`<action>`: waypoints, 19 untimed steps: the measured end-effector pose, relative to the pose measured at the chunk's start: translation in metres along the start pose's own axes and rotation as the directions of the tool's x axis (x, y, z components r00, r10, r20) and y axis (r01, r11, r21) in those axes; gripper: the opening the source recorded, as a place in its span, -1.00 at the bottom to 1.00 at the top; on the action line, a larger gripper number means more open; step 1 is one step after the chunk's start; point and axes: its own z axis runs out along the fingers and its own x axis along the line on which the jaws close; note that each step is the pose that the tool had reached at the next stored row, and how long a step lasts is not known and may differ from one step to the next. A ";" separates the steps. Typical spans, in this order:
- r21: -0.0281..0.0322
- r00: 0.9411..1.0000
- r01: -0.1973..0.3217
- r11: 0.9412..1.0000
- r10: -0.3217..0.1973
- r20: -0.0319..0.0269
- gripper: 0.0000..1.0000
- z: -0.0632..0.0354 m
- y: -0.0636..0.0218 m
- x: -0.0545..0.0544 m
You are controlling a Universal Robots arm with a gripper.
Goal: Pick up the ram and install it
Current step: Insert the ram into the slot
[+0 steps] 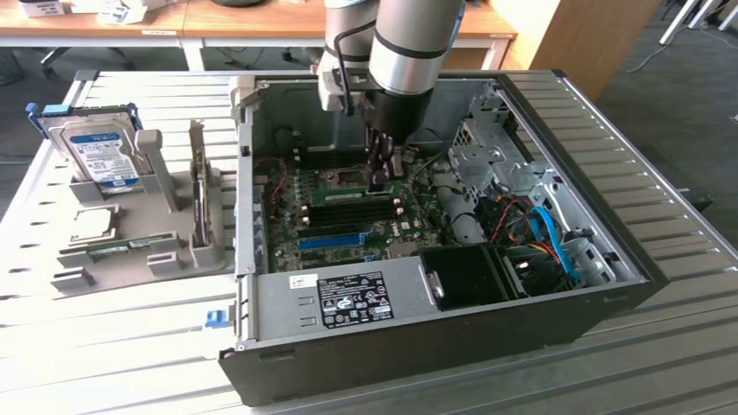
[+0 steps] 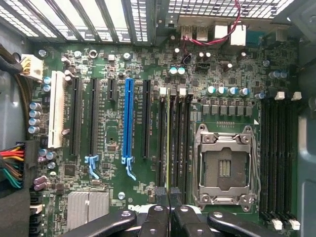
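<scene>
Black case (image 1: pixel 461 346) is sitting open on the table (image 1: pixel 645 363), holding the motherboard (image 2: pixel 113 163) and a tangle of cables (image 1: pixel 542 233) at the exterior view's right. Claw (image 2: pixel 169 197) is reaching inside, clamping the ram (image 2: pixel 169 143) edge-on at the black slots (image 2: pixel 180 143) between blue slot (image 2: pixel 129 118) and CPU socket (image 2: pixel 224 168); can't tell if it's seating. Grey rack (image 1: pixel 150 251) outside is holding a hard drive (image 1: pixel 102 151), an upright card (image 1: pixel 202 186) and a flat green stick (image 1: pixel 119 249)

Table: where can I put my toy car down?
Bare table slats: the near corner between the grey holder and the computer case, and the strip at the exterior view's right. Crowded: the holder with its hard drive, and inside the case by the gripper.
</scene>
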 end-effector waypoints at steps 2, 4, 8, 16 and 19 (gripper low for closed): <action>0.000 1.000 0.000 1.000 0.000 0.000 -0.76 0.0022 -0.0001 0.000; 0.000 1.000 0.000 1.000 0.000 0.000 -0.76 0.0042 -0.0002 0.000; 0.000 1.000 0.000 1.000 0.000 0.000 -0.76 0.0080 -0.0003 0.000; 0.000 1.000 0.000 1.000 0.000 0.000 -0.76 0.0100 -0.0004 0.001; 0.000 1.000 0.000 1.000 0.000 0.000 -0.76 0.0099 -0.0004 0.003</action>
